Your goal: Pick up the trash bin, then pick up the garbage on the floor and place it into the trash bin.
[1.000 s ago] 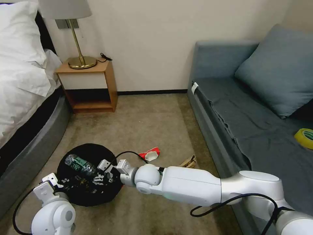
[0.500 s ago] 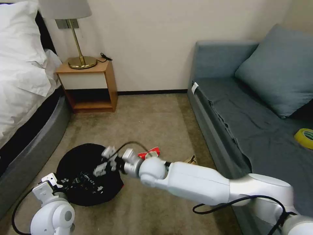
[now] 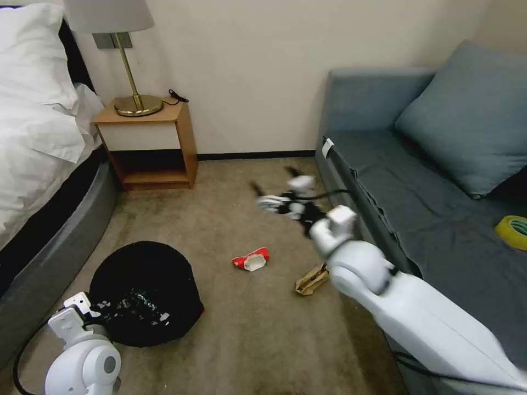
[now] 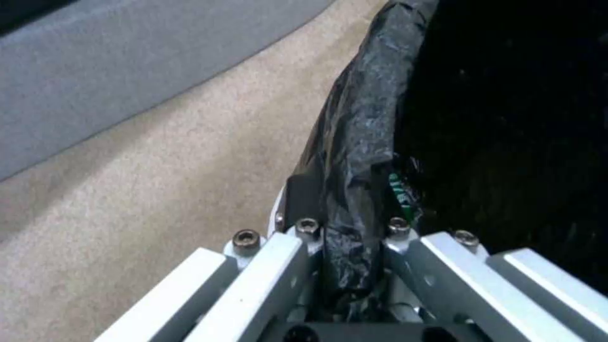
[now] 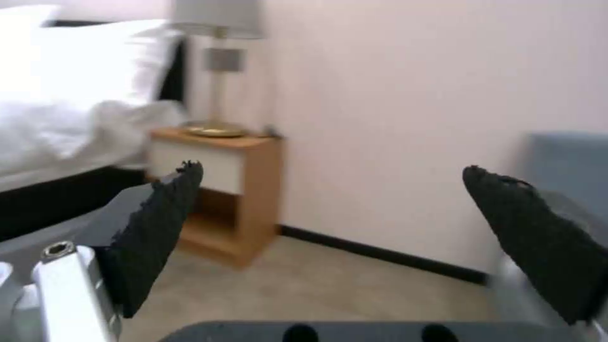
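Left gripper [image 4: 351, 228] pinches the bin rim; right gripper [image 3: 280, 200] is spread wide and holds nothing

I see the trash bin [image 3: 144, 291] on the floor [image 3: 247, 329] at my left, beside the bed base [image 3: 49, 241], its black liner clamped between the left fingers; a green-labelled bottle [image 4: 400, 192] shows just inside the rim. My right gripper is up in the air near the sofa front [image 3: 351, 203], blurred, well apart from the bin. On the carpet lie the red-and-white pack [image 3: 251, 259] and, nearer the sofa, the tan crumpled paper [image 3: 312, 279], both untouched
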You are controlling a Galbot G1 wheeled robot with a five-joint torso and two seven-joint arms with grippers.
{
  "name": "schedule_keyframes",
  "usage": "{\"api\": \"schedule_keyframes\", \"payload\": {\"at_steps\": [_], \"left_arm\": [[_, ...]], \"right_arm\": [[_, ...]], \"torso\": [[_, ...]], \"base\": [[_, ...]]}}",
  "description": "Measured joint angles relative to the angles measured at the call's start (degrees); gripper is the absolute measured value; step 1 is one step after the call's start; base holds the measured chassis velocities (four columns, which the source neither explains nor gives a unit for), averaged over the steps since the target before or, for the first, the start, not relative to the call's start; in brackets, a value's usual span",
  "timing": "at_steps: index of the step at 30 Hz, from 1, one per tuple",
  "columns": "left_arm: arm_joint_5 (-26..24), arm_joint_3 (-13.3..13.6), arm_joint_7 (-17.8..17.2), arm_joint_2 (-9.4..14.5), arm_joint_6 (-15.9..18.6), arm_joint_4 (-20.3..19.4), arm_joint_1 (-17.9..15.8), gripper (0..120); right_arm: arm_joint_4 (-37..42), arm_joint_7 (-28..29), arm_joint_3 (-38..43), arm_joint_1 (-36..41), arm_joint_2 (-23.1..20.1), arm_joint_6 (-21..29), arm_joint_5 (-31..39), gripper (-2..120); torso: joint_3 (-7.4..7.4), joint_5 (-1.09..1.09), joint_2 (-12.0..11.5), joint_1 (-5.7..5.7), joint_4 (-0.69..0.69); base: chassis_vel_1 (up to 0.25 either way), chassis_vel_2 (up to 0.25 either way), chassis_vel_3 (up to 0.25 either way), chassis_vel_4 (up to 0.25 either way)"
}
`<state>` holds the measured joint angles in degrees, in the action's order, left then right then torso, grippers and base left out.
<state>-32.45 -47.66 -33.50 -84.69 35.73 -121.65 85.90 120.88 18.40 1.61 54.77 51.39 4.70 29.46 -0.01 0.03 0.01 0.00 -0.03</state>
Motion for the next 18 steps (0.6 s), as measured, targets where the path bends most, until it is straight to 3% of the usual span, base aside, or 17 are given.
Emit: {"api": "schedule_keyframes", "payload": {"at_steps": [2, 9, 14, 18], "left_arm": [[0.0, 0.0, 0.2, 0.0, 0.0, -0.1, 0.0, 3], [-0.1, 0.0, 0.2, -0.1, 0.0, -0.6, 0.1, 3], [-0.3, -0.3, 0.2, -0.1, 0.0, -1.1, 0.2, 3], [-0.5, -0.5, 0.2, -0.1, 0.1, -1.4, 0.4, 3]], "right_arm": [[3.2, 2.0, 5.2, 7.2, 1.2, -0.5, -3.2, 100], [6.5, 4.6, 9.5, 21.5, 7.2, -2.8, -12.4, 100], [6.4, 4.5, 8.9, 24.5, 11.2, -4.0, -16.3, 100], [6.1, 3.9, 8.6, 25.1, 11.8, -4.1, -16.7, 100]], "torso": [[0.00, -0.03, 0.0, 0.00, 0.02], [0.00, -0.03, 0.0, 0.00, 0.01], [0.00, -0.03, 0.0, 0.00, 0.03], [0.00, -0.04, 0.0, 0.00, 0.03]], "base": [[0.000, 0.000, 0.000, 0.000], [0.000, 0.000, 0.000, 0.000], [0.000, 0.000, 0.000, 0.000], [0.000, 0.000, 0.000, 0.000]]}}
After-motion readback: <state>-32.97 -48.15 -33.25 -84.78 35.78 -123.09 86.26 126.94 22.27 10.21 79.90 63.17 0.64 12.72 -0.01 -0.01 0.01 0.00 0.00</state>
